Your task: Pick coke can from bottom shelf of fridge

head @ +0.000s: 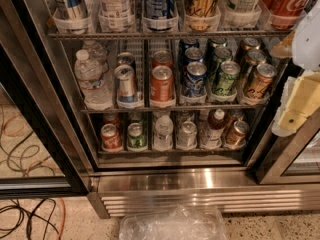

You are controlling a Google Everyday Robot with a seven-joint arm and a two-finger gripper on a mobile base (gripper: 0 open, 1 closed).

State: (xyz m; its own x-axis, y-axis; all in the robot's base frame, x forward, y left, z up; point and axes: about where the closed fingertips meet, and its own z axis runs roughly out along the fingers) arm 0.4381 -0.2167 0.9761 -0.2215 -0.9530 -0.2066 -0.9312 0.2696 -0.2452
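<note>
Coke can [111, 137] stands front left on the fridge's [200, 181] bottom shelf [170, 151], just beside a green can [135, 136]; pincer [294, 109], fully open, hangs well apart at right and should enter low and level.

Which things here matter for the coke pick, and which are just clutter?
Job: coke can, far left of bottom shelf; fridge; gripper, at right edge, clear of the can.
Clutter: green can, water bottle, floor cables, clear plastic.
</note>
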